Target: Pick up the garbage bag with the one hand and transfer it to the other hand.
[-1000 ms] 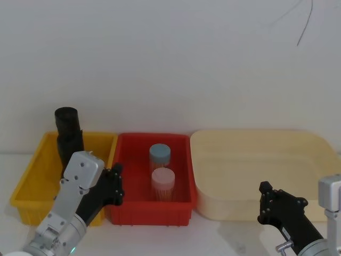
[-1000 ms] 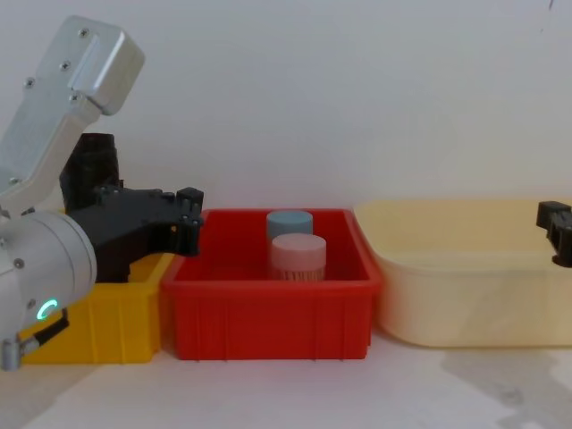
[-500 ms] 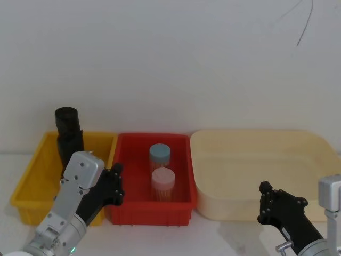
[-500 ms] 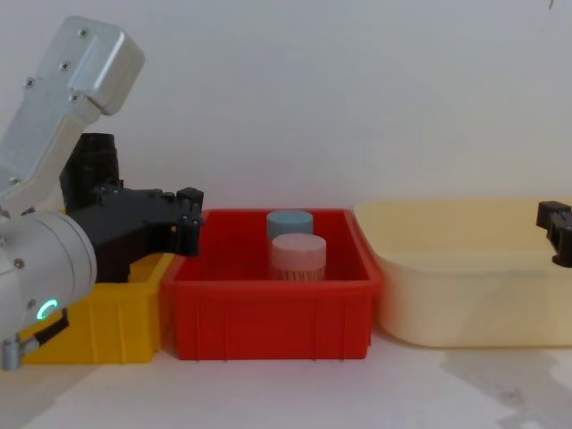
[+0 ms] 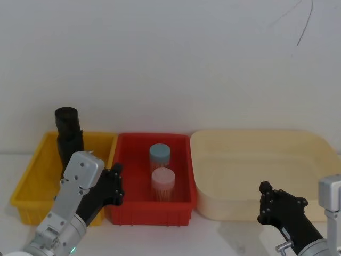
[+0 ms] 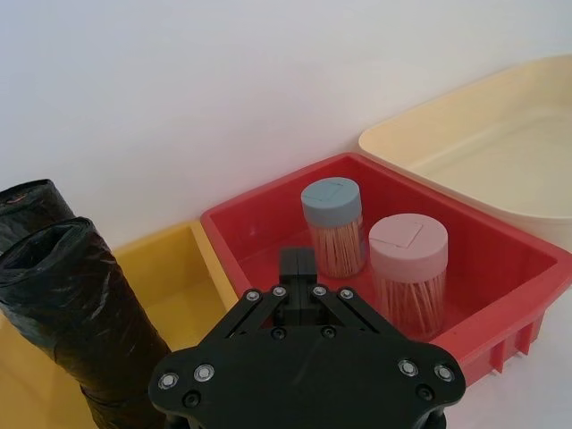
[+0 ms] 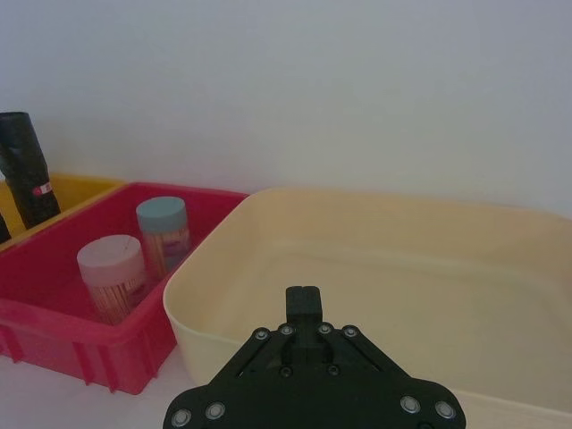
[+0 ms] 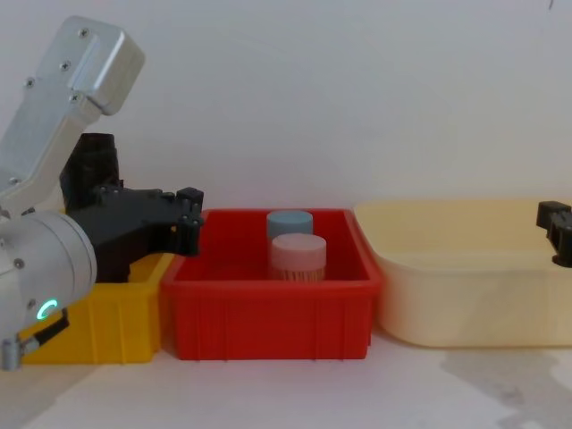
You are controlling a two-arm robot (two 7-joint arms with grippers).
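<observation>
Nothing had moved since the earlier frames: both arms and every object sat in the same places. The garbage bag (image 5: pixel 69 140) stood upright in the yellow bin (image 5: pixel 26 181), towards its back, rising well above the rim. The left gripper (image 6: pixel 298 268), on the arm with the green ring, hung low over the near end of the divide between the yellow bin and the red bin (image 5: pixel 149 213). Its fingers were pressed together and held nothing, pointing forward over the red bin. The bag therefore lay to the gripper's left and farther back, beside the gripper's body rather than between its fingers. From the chest view the arm overlapped the bag, and I could not tell whether the two touched.

A slimmer black roll with a red mark (image 7: pixel 22 170) also stood in the yellow bin. In the left wrist view two black rolls stood close together, the wider, crinkled one nearer the camera.

Inside the red bin were two toothpick jars, a blue-lidded jar (image 5: pixel 160 152) behind a pink-lidded jar (image 5: pixel 163 177), just beside each other. The right gripper (image 7: pixel 302 299) waited low at the right, before the near wall of the cream tub (image 5: pixel 256 138). Its fingers were likewise closed on nothing, and it sat well apart from the bag. All three containers sat side by side on the white surface (image 5: pixel 224 234).
</observation>
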